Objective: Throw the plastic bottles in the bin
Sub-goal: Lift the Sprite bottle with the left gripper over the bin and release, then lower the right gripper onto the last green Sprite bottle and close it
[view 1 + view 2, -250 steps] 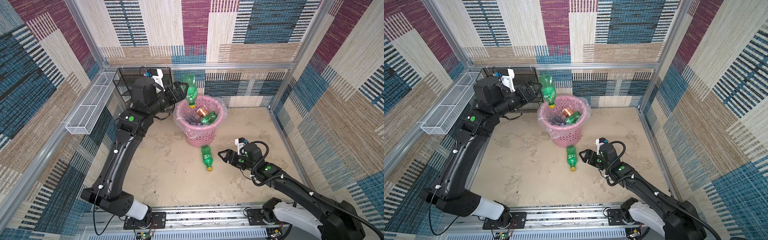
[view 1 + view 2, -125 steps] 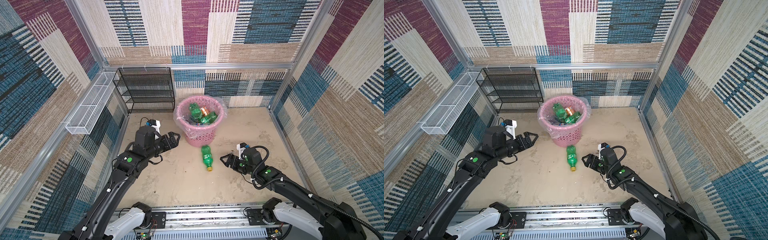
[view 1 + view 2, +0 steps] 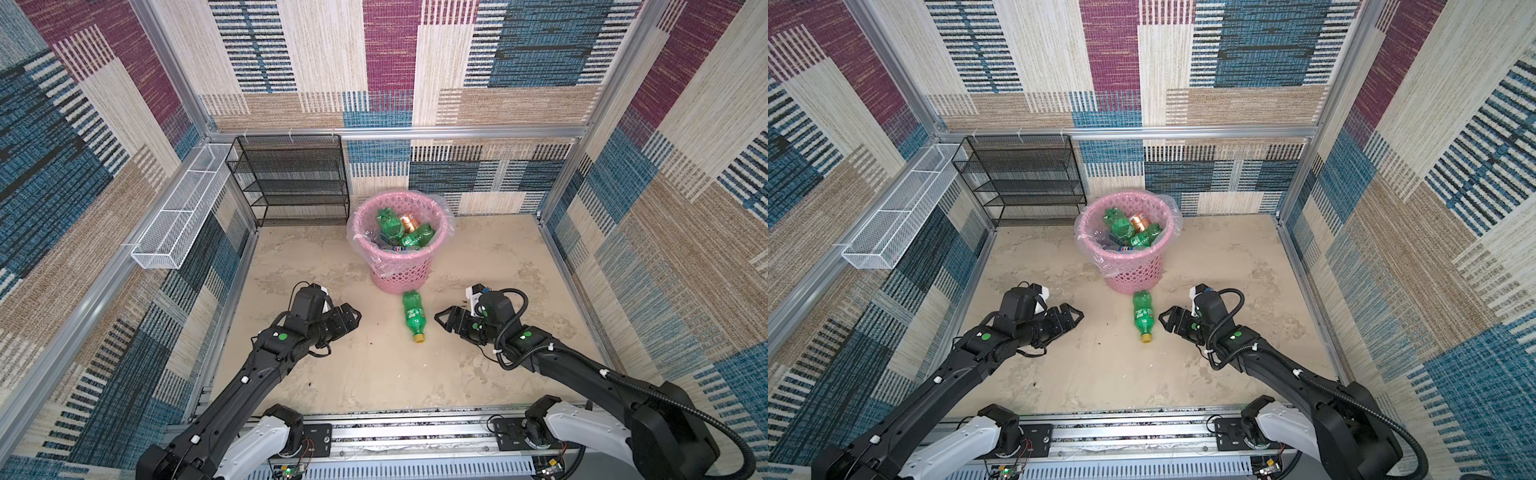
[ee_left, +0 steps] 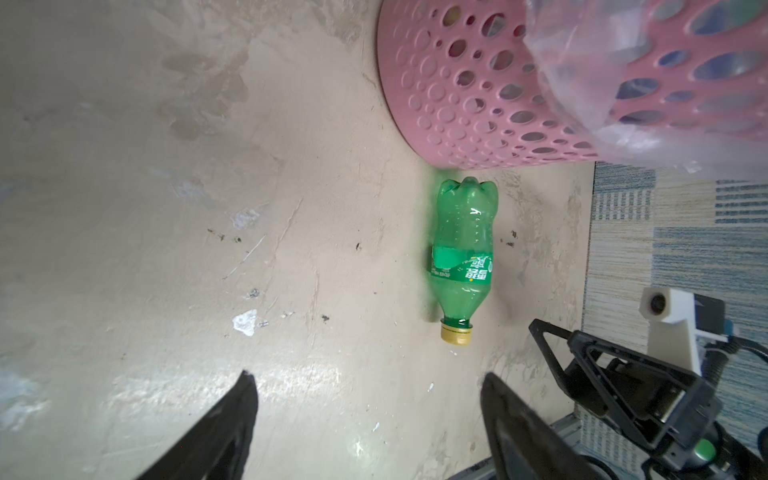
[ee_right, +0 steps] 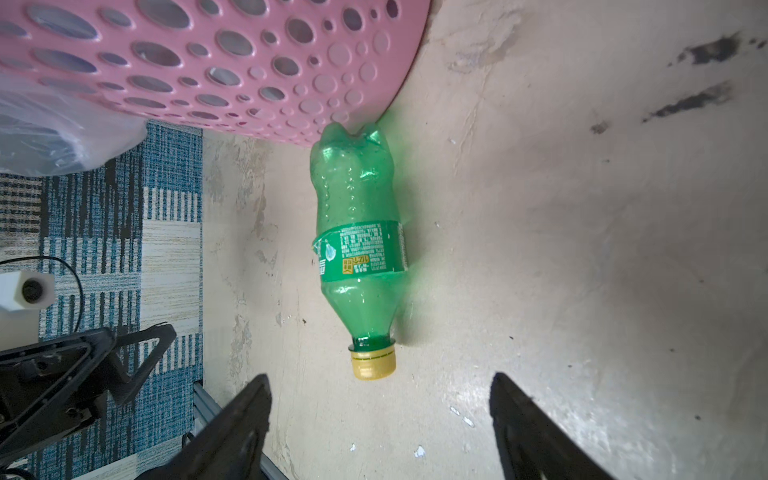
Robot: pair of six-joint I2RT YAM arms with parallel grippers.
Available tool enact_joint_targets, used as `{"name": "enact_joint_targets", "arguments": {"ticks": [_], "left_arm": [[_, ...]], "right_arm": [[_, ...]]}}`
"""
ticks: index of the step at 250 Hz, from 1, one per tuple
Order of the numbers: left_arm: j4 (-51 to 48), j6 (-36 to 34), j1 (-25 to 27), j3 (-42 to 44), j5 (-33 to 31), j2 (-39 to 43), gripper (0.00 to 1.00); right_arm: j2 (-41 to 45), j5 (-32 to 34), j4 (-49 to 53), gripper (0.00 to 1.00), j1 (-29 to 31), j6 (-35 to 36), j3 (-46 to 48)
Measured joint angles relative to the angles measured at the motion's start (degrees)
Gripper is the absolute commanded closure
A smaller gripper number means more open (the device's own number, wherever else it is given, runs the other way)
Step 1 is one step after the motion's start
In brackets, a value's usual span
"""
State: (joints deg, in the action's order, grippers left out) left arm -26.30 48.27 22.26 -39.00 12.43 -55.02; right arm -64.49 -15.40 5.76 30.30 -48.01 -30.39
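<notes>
Black mesh rack point(image 3: 291, 183) stands beside white wire basket point(image 3: 183, 208), seemingly wall-mounted.

One green bottle point(image 3: 1143, 314) lies on the floor, its base at the foot of the pink bin point(image 3: 1136, 272), its yellow cap pointing near. The left gripper point(image 3: 1074, 316) and the right gripper point(image 3: 1166, 319) are low on either side of it, both empty. Other bottles point(image 3: 1125, 228) lie inside the bin.
</notes>
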Motion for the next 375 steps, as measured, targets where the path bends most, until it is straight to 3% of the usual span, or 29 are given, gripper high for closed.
{"name": "enact_joint_targets", "arguments": {"ticks": [169,375], "left_arm": [[6.03,2.75,0.0,4.33,3.39,-1.95,0.19],[6.86,2.71,0.0,4.33,4.26,-3.04,0.19]], "right_arm": [[-15.87,-2.12,-5.27,0.17,0.96,3.52,-7.19],[-25.51,-3.52,-8.04,0.17,1.88,5.29,-11.52]]}}
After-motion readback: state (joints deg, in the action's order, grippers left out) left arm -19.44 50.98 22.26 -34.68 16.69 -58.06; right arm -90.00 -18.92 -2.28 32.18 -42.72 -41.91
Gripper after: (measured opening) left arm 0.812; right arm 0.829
